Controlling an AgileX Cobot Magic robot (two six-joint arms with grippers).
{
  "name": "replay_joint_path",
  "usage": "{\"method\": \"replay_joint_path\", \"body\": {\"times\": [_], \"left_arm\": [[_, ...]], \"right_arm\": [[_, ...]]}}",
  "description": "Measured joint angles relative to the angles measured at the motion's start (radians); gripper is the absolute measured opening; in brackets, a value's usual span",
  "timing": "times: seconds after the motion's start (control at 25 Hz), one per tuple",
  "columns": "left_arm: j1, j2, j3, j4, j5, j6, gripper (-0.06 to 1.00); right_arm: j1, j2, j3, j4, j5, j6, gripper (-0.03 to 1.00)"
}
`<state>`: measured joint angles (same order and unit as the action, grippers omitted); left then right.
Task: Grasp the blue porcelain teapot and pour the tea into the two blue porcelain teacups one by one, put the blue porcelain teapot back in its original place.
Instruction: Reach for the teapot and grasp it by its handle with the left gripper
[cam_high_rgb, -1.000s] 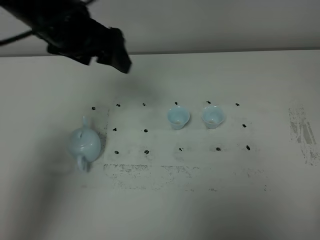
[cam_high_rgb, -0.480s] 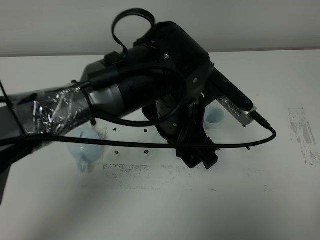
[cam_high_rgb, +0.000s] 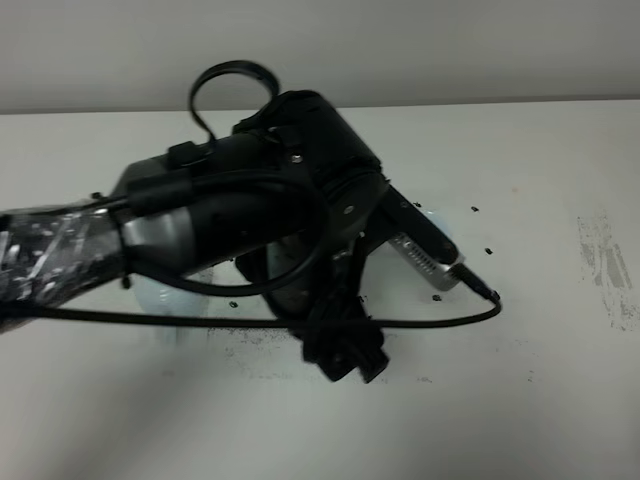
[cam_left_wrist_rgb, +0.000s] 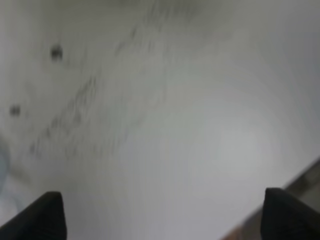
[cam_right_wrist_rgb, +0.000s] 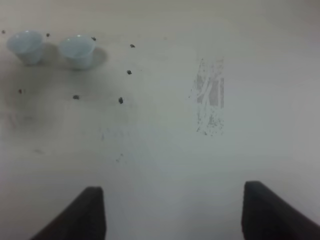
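I'm getting the two blue porcelain teacups (cam_right_wrist_rgb: 28, 46) (cam_right_wrist_rgb: 77, 50) only through the right wrist camera, standing side by side, slightly apart. Overhead, my left arm (cam_high_rgb: 230, 230) is sprawling across the table (cam_high_rgb: 560, 400) and blocking them. Only an edge of the blue porcelain teapot (cam_high_rgb: 160, 298) is showing, at nine o'clock of the left gripper (cam_high_rgb: 345, 355). The left wrist view is blurring. Left gripper and right gripper (cam_right_wrist_rgb: 172, 210) are both standing spread wide, holding nothing.

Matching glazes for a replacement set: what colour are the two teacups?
The teacups are plain pale blue, with no pattern; the right wrist view shows them best.
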<state>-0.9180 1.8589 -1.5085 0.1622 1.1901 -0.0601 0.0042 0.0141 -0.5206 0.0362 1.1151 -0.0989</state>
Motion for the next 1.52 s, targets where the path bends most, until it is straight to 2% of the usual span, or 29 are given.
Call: {"method": "replay_joint_path", "body": {"times": [0.08,0.36,0.56,0.84,1.0,1.52], "left_arm": [[0.014,-0.089,0.113,-0.003,-0.027,-0.004,0.75],[0.115,-0.371,0.582,0.012,-0.253,-0.064,0.75],[0.205,-0.459,0.791,0.118,-0.428,-0.111,0.75],[0.286,-0.461,0.886,0.189,-0.696,-0.139,0.75],[0.292,-0.447,0.89,0.207,-0.785,-0.143,0.75],[0.292,-0.347,0.89,0.209,-0.824,-0.147,0.75]], "right_arm": [[0.0,0.0,0.0,0.0,0.0,0.0,0.56],[0.0,0.0,0.0,0.0,0.0,0.0,0.56],[0.0,0.0,0.0,0.0,0.0,0.0,0.56],[0.0,0.0,0.0,0.0,0.0,0.0,0.56],[0.0,0.0,0.0,0.0,0.0,0.0,0.56],[0.0,0.0,0.0,0.0,0.0,0.0,0.56]]}}
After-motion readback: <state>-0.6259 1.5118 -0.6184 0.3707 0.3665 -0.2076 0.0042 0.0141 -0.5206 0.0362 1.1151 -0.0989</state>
